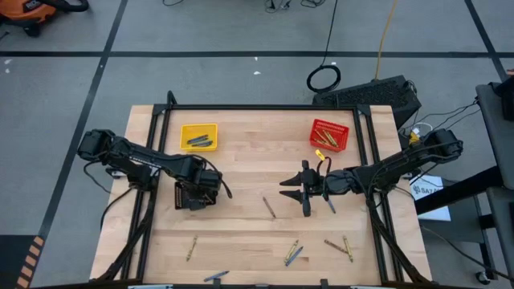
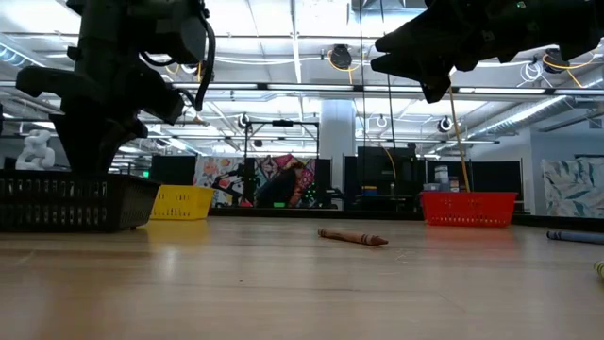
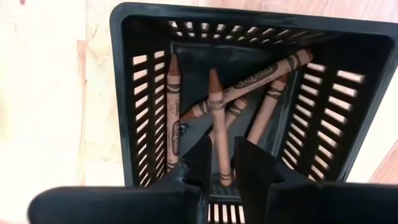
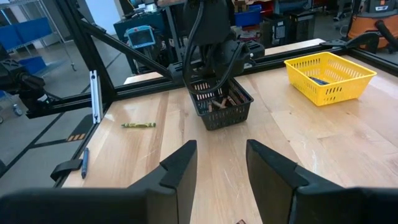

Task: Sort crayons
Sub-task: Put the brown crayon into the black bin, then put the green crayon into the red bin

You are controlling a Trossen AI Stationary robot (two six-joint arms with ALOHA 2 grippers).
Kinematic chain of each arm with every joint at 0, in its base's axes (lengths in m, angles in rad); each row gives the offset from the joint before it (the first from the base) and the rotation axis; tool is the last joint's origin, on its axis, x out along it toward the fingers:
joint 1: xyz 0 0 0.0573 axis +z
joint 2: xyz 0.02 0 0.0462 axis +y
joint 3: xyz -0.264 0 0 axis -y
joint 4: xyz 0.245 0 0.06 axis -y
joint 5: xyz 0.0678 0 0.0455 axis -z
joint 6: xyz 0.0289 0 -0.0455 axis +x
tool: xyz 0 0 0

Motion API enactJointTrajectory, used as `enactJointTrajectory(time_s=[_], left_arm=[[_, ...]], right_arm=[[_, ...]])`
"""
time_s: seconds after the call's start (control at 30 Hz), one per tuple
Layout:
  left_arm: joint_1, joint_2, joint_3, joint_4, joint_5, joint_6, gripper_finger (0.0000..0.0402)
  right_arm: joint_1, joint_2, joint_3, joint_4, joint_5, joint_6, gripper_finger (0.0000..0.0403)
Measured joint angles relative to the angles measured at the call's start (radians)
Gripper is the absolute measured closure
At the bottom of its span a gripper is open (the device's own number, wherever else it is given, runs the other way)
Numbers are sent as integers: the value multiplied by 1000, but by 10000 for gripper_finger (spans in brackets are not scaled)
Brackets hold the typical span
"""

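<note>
Brown paper-wrapped crayons (image 3: 219,118) lie in the black mesh basket (image 3: 149,37) beneath the left gripper (image 3: 219,163), fingers slightly parted around one. Right gripper (image 4: 221,163) hovers mid-table, fingers spread, empty.

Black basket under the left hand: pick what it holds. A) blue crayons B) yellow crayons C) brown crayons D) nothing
C: the left wrist view looks straight down into the black basket, and several brown crayons lie crossed on its floor, just below the left hand; no blue or yellow ones show in it.
</note>
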Motion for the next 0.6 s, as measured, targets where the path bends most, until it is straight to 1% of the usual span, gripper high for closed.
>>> enactJointTrajectory(time_s=[0.07,0.2,0.33,0.47,0.6], left_arm=[[0,0,0,0,0,0,339],[0,0,0,18,-7,0,338],[-1,0,0,93,-74,-20,338],[-1,-1,9,160,-84,1,338],[-2,-1,9,178,-84,9,338]], right_arm=[[0,0,0,0,0,-1,277],[-1,0,0,22,0,-56,277],[-4,1,0,77,1,-125,277],[-4,0,0,105,1,-66,277],[0,-26,0,22,1,23,277]])
